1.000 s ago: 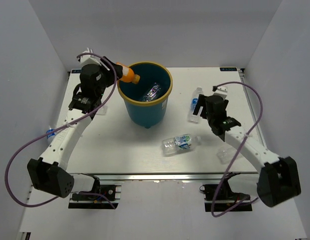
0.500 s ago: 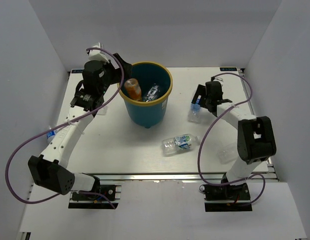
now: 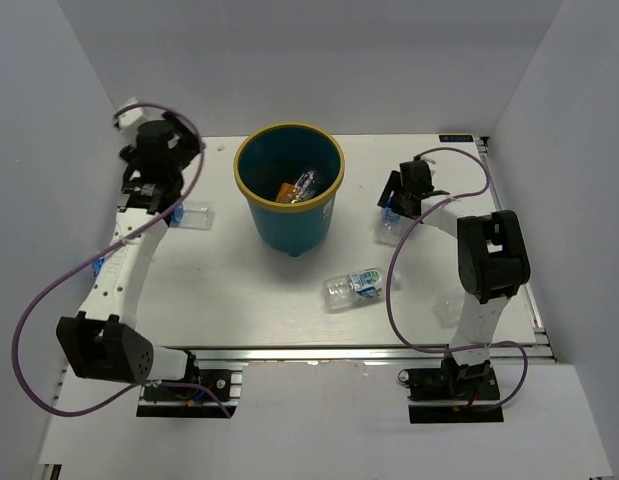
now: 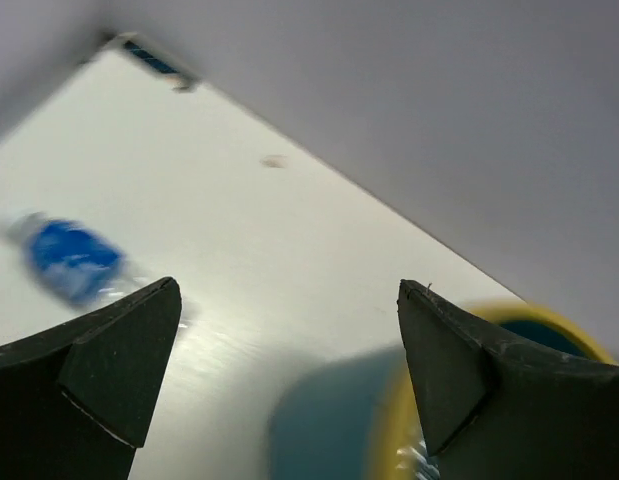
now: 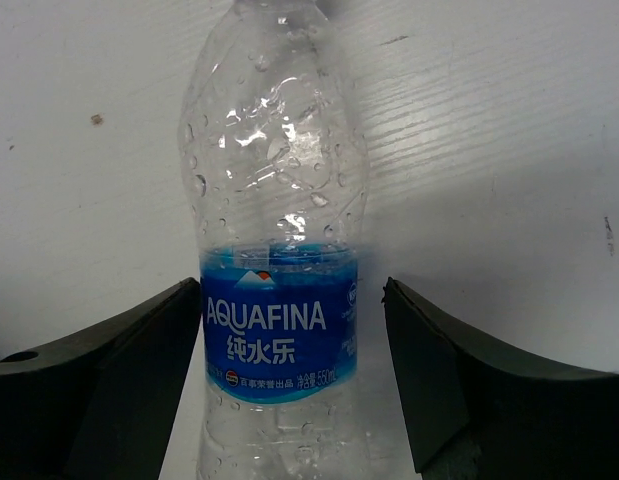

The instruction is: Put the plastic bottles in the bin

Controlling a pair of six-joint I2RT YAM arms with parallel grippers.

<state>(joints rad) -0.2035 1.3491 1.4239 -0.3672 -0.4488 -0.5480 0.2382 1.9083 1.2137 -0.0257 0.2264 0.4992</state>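
The teal bin (image 3: 291,215) with a yellow rim stands mid-table; an orange bottle (image 3: 287,192) and a clear bottle (image 3: 307,182) lie inside it. My left gripper (image 3: 184,150) hangs open and empty to the bin's left, above a blue-label bottle (image 3: 194,217). The left wrist view shows that bottle (image 4: 69,262), the bin's wall (image 4: 329,420) and the empty left gripper (image 4: 289,300). My right gripper (image 3: 397,192) straddles a lying blue-label bottle (image 3: 386,225). In the right wrist view the right gripper (image 5: 292,300) has the bottle (image 5: 279,200) between its fingers, a gap still showing on the right side.
A green-white-label bottle (image 3: 355,285) lies in front of the bin. A clear bottle (image 3: 449,308) rests by the right arm, and a blue-capped one (image 3: 100,265) sits at the table's left edge under the left arm. White walls enclose the table.
The left gripper opened, the orange bottle dropped into the bin, and the left arm drew back to the left. The right gripper moved over the right bottle and its jaws narrowed.
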